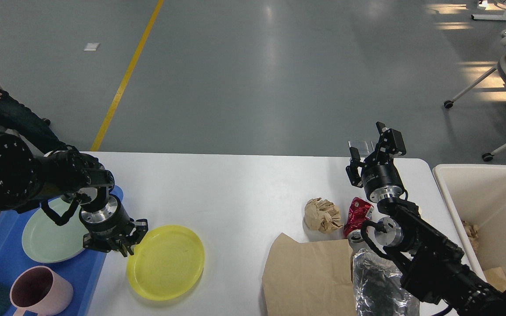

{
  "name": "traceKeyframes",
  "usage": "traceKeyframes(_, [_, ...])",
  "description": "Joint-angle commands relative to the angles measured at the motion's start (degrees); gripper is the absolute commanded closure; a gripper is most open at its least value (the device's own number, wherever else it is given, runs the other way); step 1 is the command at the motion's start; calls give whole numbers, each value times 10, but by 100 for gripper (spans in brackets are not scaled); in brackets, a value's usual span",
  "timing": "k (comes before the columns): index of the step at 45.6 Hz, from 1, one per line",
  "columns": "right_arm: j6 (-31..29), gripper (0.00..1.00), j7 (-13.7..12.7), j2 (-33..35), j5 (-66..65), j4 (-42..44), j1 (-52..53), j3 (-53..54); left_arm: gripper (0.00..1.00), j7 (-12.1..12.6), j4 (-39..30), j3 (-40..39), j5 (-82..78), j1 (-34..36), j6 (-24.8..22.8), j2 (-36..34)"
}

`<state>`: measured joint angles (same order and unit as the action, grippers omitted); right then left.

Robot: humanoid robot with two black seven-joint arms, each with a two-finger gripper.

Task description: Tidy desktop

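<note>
White desktop (244,188) lies under both: left jaws (123,245) unclear, right jaws (369,147) spread, empty.

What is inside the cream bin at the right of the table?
The cream bin holds crumpled brown paper against its left wall and a flat brown piece lower down. The right arm and the frame edge hide the rest of its floor.
</note>
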<state>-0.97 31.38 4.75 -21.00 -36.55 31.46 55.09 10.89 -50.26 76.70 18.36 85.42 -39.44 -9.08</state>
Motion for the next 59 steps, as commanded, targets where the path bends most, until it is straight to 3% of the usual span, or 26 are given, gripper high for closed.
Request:
traceKeyframes(1, [0,0,0,0,1,0,0,0,100,4,0,-1,0,10,-3,-1])
traceKeyframes(17, [0,0,0,0,0,0,0,0,97,4,-7,13,-1,16,-3,-3])
traceKeyframes(19, [0,0,0,0,0,0,0,0,85,4,-7,23,-1,26,-4,-3])
traceKeyframes(25, [0,0,0,0,0,0,0,0,26,-3,-12,58,-1,74,2,4])
traceKeyframes(28, [0,0,0,0,0,0,0,0,9,-3,-19,66,-1,95,-1,6])
traceKeyframes(46, [0,0,0,0,0,0,0,0,4,-4,-215,145,-3,317,-5,6])
traceKeyframes(59, [0,0,0,0,1,1,0,-1,4,-4,-277,153,-15,355,-7,14])
